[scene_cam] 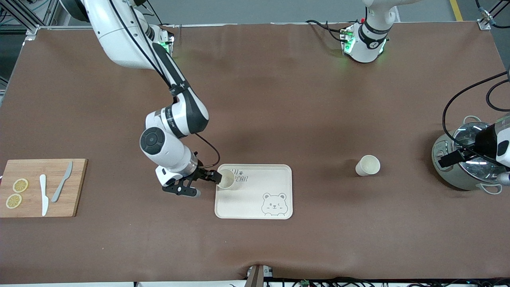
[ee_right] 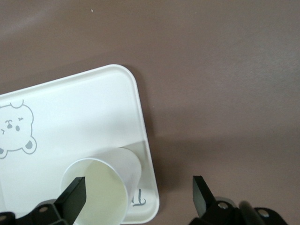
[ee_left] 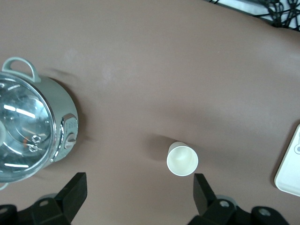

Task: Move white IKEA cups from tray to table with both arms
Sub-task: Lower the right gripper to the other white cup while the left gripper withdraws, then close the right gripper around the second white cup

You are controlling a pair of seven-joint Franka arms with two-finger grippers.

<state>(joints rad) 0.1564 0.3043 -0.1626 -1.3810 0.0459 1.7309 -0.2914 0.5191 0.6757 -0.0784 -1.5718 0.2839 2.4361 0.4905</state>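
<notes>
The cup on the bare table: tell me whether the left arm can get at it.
Probably yes. The cup stands alone on the table, nothing around it, and the open left gripper hangs over the spot beside the pot.

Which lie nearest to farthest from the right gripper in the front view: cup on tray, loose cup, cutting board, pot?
From the right gripper:
1. Cup on tray, at its fingertips, in the tray corner.
2. Cutting board, toward the right arm's end.
3. Loose cup, on bare table.
4. Pot, at the left arm's end.

A robotics lab: two white arms point(scene_cam: 171, 119) bolted at 12 o'clock to a brown-covered surface point(scene_cam: 279, 99), aluminium framing point(scene_cam: 24, 18) at 11 o'clock, cables point(scene_cam: 462, 103) at 3 o'clock.
</notes>
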